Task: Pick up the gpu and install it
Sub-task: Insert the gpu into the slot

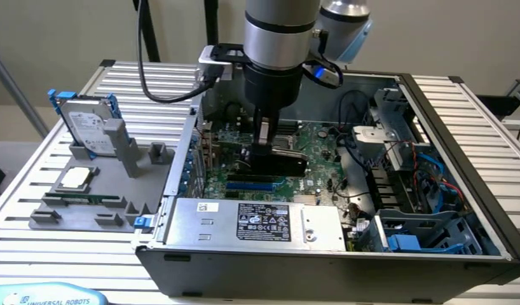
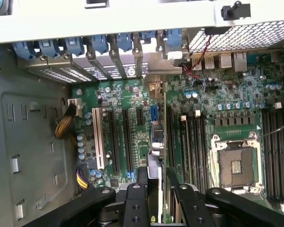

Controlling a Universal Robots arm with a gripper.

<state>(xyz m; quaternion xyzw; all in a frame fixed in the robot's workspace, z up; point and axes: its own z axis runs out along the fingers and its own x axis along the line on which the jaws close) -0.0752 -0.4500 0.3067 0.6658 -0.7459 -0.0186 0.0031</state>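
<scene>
Pinching the gpu point(image 1: 285, 165) upright between its fingers, the end effector point(image 1: 262, 151) hangs inside the open case point(image 1: 328, 267), low over the motherboard point(image 1: 315, 143) slots. The card is not yet seated. Hard drive point(image 1: 86, 130) and CPU point(image 1: 77, 178) sit on a grey fixture point(image 1: 82, 219) by the bench point(image 1: 39, 248) edge at the exterior view's left.

"UNIVERSAL ROBOTS" is printed on the pale blue casing point(image 1: 48, 297) at the exterior view's lower left.

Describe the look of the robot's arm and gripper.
The arm is a silver-grey cylinder with a black band, a black wrist section and a light blue joint cap. A black cable loops beside it. The gripper is black, with round screw holes in its fingers.
</scene>
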